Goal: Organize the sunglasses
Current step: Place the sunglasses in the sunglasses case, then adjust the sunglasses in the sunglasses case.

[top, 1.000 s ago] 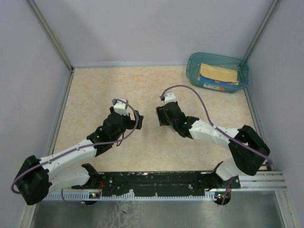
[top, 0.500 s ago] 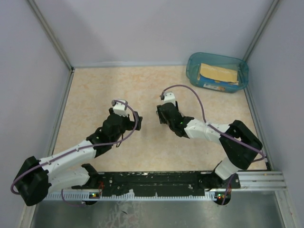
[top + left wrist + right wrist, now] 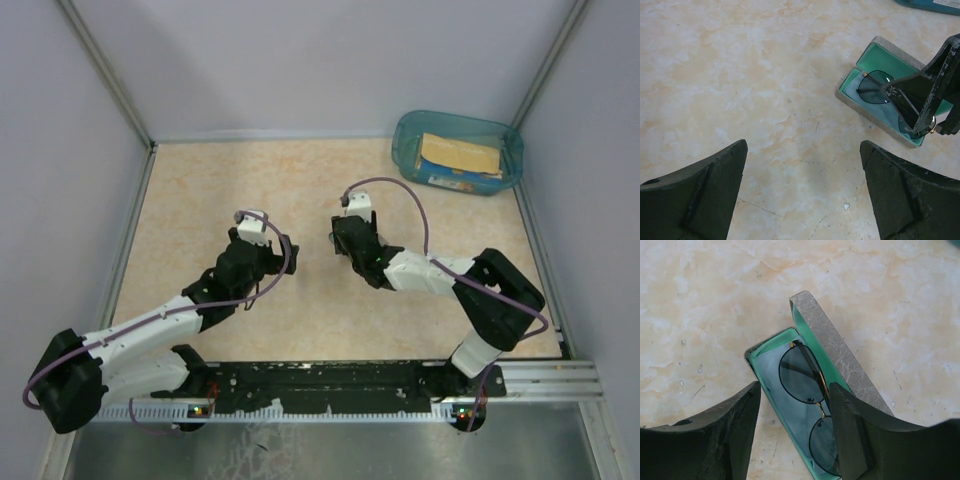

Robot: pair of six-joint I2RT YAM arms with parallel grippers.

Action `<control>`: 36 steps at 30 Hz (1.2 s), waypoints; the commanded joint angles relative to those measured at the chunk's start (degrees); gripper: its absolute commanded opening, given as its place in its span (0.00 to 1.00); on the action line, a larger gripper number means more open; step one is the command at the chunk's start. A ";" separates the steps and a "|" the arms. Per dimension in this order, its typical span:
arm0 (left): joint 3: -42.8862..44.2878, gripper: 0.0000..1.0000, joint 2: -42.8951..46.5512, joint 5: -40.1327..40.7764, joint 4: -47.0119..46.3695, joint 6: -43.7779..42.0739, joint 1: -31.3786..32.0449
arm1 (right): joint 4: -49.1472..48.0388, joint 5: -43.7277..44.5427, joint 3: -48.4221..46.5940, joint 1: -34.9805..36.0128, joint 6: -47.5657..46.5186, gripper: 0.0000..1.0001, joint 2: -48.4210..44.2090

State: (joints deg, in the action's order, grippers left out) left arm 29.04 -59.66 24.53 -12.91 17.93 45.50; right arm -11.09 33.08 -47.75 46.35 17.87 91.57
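Note:
The sunglasses (image 3: 800, 377) lie folded in the open grey case (image 3: 840, 350), on a light blue cloth (image 3: 785, 407) over the green lining. My right gripper (image 3: 794, 390) is open just above the case, one finger on each side of the glasses, holding nothing. In the left wrist view the case (image 3: 890, 50) and the sunglasses (image 3: 872, 90) are at the upper right, with the right gripper's finger (image 3: 920, 95) over them. My left gripper (image 3: 802, 150) is open and empty over bare table, left of the case. In the top view the right gripper (image 3: 341, 242) hides the case; the left gripper (image 3: 284, 250) is beside it.
A teal plastic bin (image 3: 458, 150) with a yellow package inside stands at the back right corner. Grey walls enclose the table on the left, back and right. The arm bases and a black rail (image 3: 330, 385) run along the near edge.
The right arm's elbow has drawn in toward the left and its gripper has shifted slightly forward over the case. The left arm has not moved.

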 commanded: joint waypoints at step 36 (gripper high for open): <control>-1.09 1.00 2.27 1.11 -1.68 -0.90 -0.17 | -4.55 4.47 -1.11 -0.47 7.13 0.62 2.56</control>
State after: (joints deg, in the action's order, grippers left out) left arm 28.34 -58.30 25.08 -13.08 17.74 45.50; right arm -12.84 35.90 -47.68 46.09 23.86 93.82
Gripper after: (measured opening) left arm 0.998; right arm 0.612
